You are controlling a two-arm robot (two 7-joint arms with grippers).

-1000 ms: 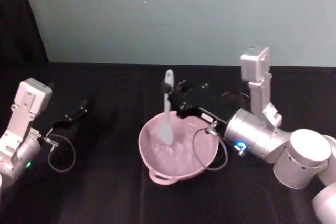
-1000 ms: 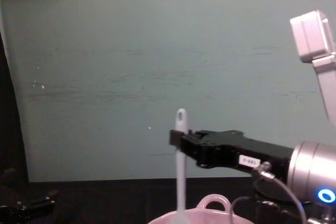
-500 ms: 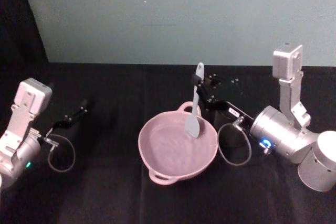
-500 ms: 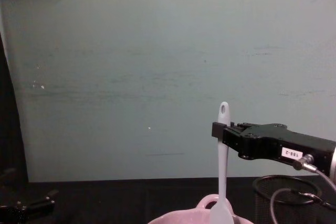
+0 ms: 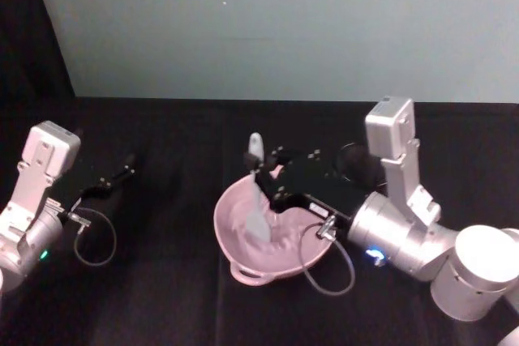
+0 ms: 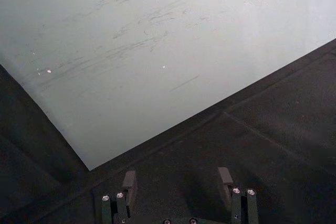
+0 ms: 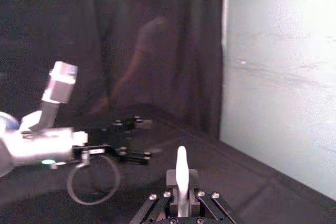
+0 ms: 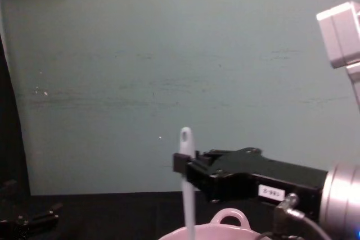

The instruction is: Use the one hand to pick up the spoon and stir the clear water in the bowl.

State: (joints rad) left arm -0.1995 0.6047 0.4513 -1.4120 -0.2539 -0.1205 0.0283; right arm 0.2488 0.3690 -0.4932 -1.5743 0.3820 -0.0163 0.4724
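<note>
Step in hand: the stir. Pick-up is done.

- Right gripper (image 5: 261,171) reaches in from the bowl's right side and sits above the bowl's far-left part. Its jaws are clamped on the upper handle of the spoon (image 5: 257,194), and the holed end stands clear above the grip. The right wrist view agrees, with the handle pinched between the jaws.
- The spoon hangs close to upright, leaning slightly. Its flat head is down inside the bowl (image 5: 225,226), just left of the middle and clear of the wall. Whether the head touches the bottom, I cannot tell.
- The water is not readable as such; the inside of the bowl shows glossy and pale.
- Left gripper (image 5: 122,174) is parked low, well apart from the bowl to its left. Its jaws stand apart with nothing between them.

Next move, as I judge it: carry the head round inside the wall in a steady circle. That calls for a low head, a firm grip, and a wrist kept off the rim and the loop handle so nothing slops or tips.

Count: one bowl, one spoon, two grippers.
</note>
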